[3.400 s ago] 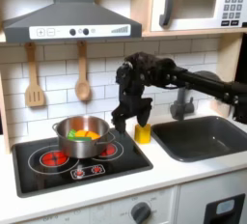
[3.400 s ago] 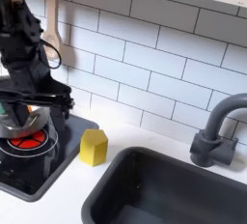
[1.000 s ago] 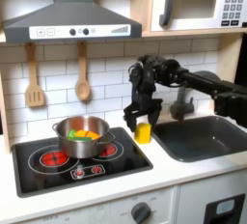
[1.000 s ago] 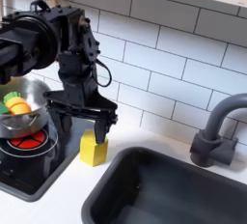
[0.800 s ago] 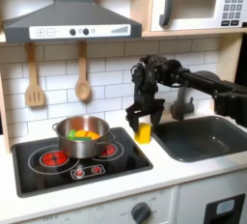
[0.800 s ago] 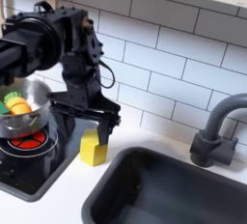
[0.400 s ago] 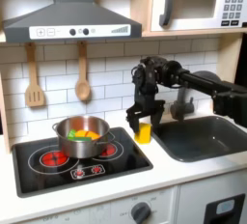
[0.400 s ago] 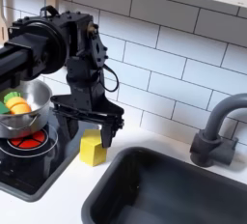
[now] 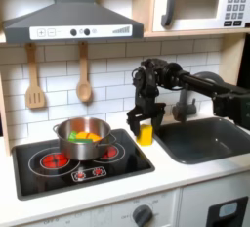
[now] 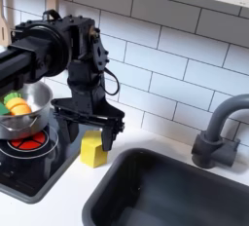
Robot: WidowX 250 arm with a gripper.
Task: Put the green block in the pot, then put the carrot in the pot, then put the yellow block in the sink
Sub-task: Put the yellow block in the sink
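Gripper (image 10: 89,131) poised directly over yellow block (image 10: 92,150), fingers apart and straddling block on either side; no clamp on block yet, as far as both exterior views show. In first exterior view, gripper (image 9: 142,123) sits just above yellow block (image 9: 145,135), arm reaching in from first exterior view's right.

Yellow block: upright on white counter (image 10: 58,203), in strip between stovetop (image 9: 78,162) and sink (image 10: 175,196). Near sink's rim, not inside. Short, stubby form w/ flat top; long axis approx. vertical. Vertical edge turned toward camera in second exterior view.

Pot (image 9: 82,141): on stovetop, over a red ring. Contents visible in first exterior view: orange carrot (image 9: 88,136) plus green item, too small to tell whether green block or carrot's leaf tip. In second exterior view, carrot (image 10: 17,106) lies across pot (image 10: 21,121), long axis roughly horizontal, green end toward second exterior view's left.

Progress, est.: carrot step done; green-block step prob. done, not confirmable. Remaining: close on yellow block, lift, carry toward sink, release inside basin. Sink appears empty.
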